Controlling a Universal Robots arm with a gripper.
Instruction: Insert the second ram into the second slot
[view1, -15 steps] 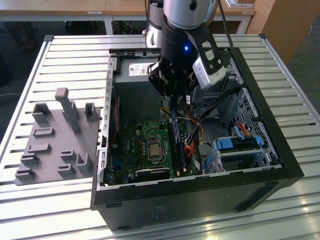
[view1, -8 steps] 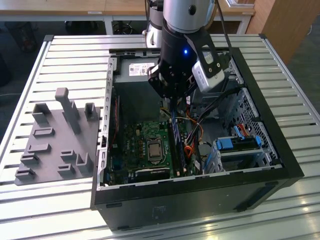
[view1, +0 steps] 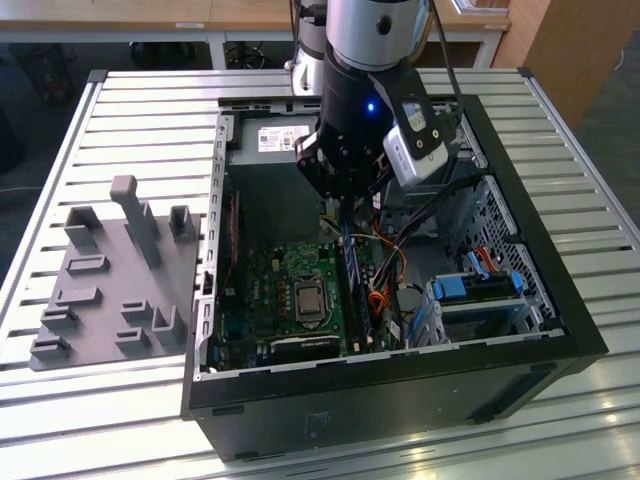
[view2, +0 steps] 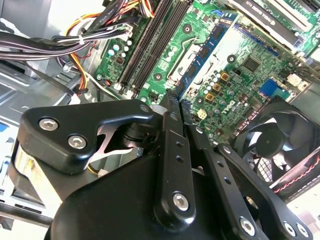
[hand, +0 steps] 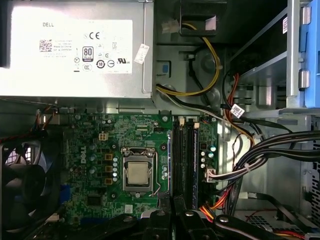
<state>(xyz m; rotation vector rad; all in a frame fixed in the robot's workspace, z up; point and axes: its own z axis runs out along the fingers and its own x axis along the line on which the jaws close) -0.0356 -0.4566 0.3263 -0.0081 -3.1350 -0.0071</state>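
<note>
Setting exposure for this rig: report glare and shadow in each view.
First wrist view: glare washes out the power supply, the fan sits in shadow. Second wrist view: motherboard evenly lit, gripper dark. Exterior view: slatted table shines, case interior dim.

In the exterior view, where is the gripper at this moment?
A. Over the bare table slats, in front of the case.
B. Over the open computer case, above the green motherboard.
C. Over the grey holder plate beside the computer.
B: the gripper hangs above the motherboard, between the walls of the computer case.
</note>
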